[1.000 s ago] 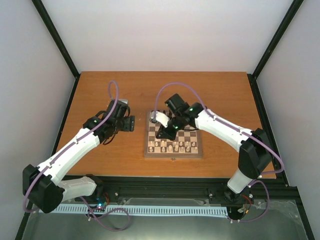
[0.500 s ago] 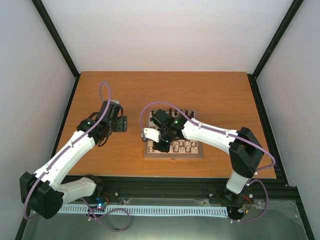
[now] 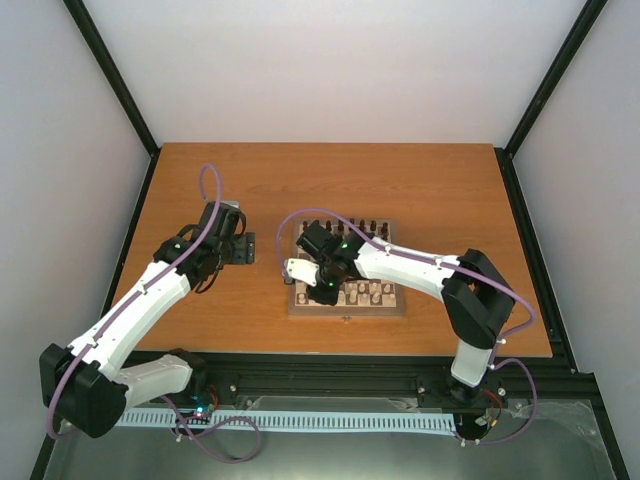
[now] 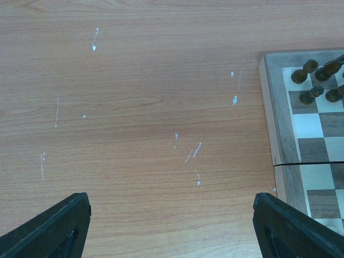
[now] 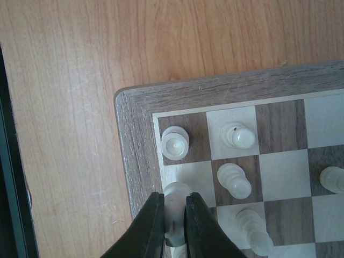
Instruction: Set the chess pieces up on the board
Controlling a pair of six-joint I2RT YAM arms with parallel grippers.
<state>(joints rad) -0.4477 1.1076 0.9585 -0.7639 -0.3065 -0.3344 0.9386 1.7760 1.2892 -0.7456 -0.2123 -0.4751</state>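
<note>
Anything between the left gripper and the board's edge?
Nothing. The left wrist view shows only bare, scratched table between the open left gripper and the board.

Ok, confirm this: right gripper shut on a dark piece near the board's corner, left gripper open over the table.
Not quite. The right wrist view shows the right gripper shut on a cream piece, not a dark one. The rest holds: it is near the board corner, and the left gripper is open over the table.

The checkered wooden board (image 3: pixel 350 309) lies flat. Upright cream pieces (image 5: pixel 238 135) occupy one corner's squares; dark pieces (image 4: pixel 308 69) line the board's opposite edge.
</note>
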